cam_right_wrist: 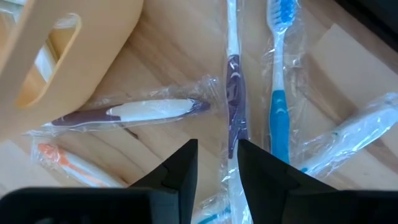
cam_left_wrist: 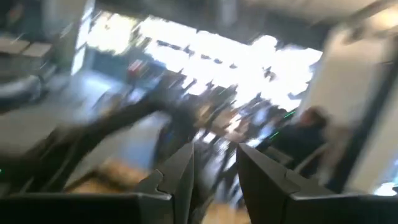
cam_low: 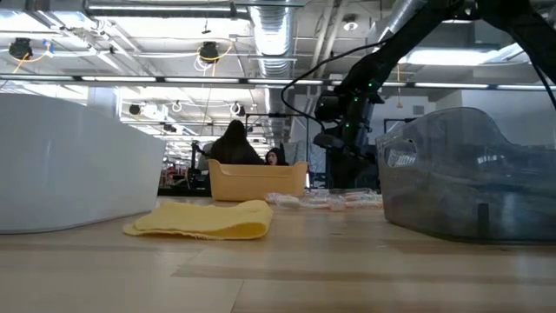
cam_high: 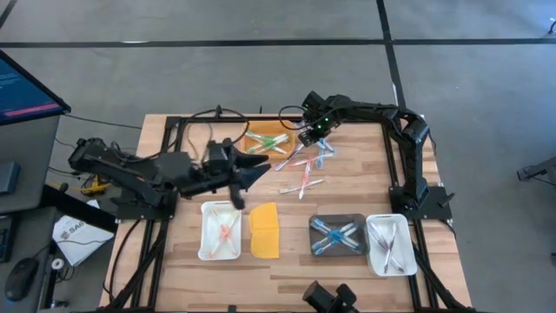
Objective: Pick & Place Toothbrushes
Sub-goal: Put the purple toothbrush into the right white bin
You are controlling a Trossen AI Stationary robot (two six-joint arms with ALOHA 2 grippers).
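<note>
Fingers of my right gripper [cam_right_wrist: 214,158] fill the near edge of the right wrist view, a narrow gap between them and nothing in it. A purple toothbrush [cam_right_wrist: 234,81] in its wrapper lies just ahead, long axis in line with that gap; a blue one [cam_right_wrist: 278,109] runs beside it.

From above, the loose toothbrushes [cam_high: 306,169] lie scattered toward the table's far edge, my right gripper [cam_high: 311,135] over them and clearly nearer. My left gripper [cam_high: 258,173] hangs mid-table; its wrist view shows narrowly parted, empty fingers.
</note>
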